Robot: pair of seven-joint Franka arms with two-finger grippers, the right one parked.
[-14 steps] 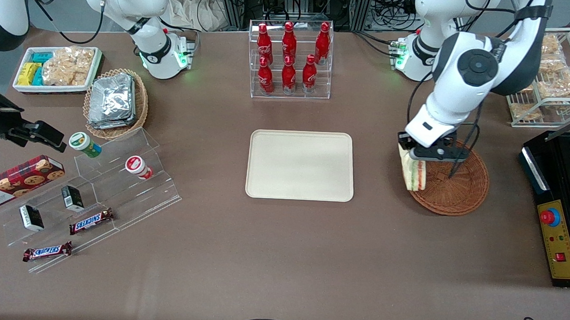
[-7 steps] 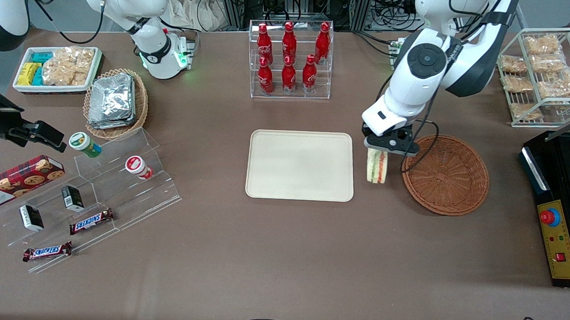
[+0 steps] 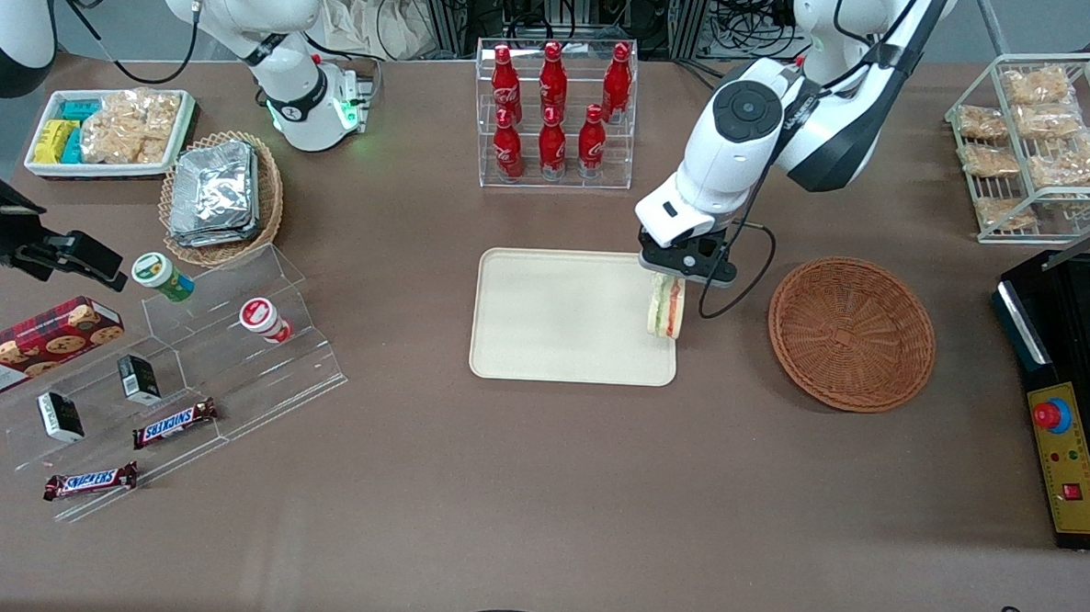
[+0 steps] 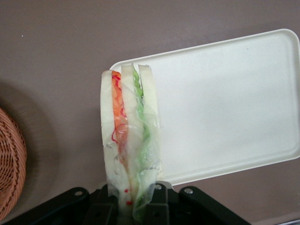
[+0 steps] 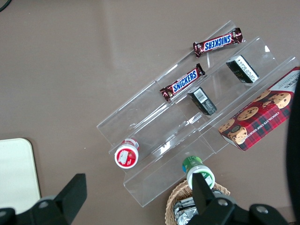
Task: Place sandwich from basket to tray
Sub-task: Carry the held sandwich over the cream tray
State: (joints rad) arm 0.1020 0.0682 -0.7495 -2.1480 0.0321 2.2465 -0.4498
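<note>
**Sandwich carried from basket to tray edge**

The gripper (image 3: pixel 674 277), jaws clamped on the sandwich (image 3: pixel 665 307), has travelled from above the basket (image 3: pixel 852 333), now empty, across the bare table. The sandwich hangs over the tray (image 3: pixel 563 316) at the edge nearest the basket. Transfer is judged nearly complete: lowering and release remain.

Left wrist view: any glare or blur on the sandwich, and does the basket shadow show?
Left wrist view: sandwich sharp in the gripper, clear wrap wrinkled, no strong glare; soft dark shadow beside the basket. Front view: tray evenly lit, faint sheen only.
</note>
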